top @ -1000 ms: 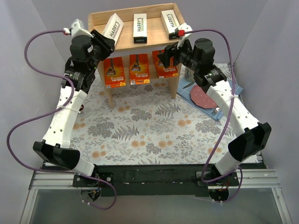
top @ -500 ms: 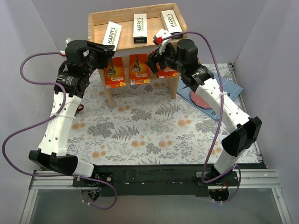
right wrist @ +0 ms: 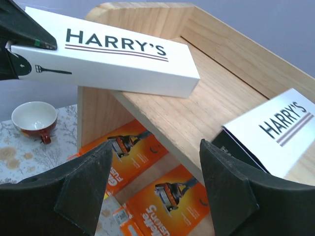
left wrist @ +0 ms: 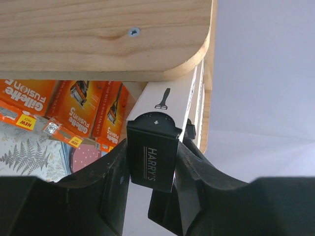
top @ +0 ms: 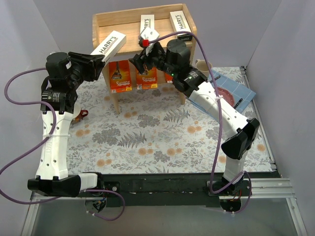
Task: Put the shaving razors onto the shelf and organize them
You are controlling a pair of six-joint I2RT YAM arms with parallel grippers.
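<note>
My left gripper (top: 94, 55) is shut on the dark end of a white HARRY'S box (top: 109, 43), which lies slanted across the front left corner of the wooden shelf (top: 162, 11). The left wrist view shows that end (left wrist: 151, 158) clamped between my fingers (left wrist: 110, 182). Two more HARRY'S boxes (top: 146, 22) (top: 179, 20) lie on the top tier. Orange packs (top: 120, 75) (top: 147, 74) lean on the lower tier. My right gripper (top: 139, 61) hovers open before the shelf's front middle, and nothing is between its fingers (right wrist: 86, 189). From there I see the held box (right wrist: 115, 56) and the middle box (right wrist: 278, 130).
A white cup (top: 202, 65) stands right of the shelf. A blue mat (top: 241, 91) with a dusty-red plate (top: 224, 93) lies at the right. A second cup (right wrist: 32, 118) shows left of the shelf. Floral cloth (top: 147, 132) covers the table.
My left arm has drawn back to the left, dragging the HARRY'S box toward the shelf's front left corner. My right gripper has swung left from the shelf's right end to its middle.
</note>
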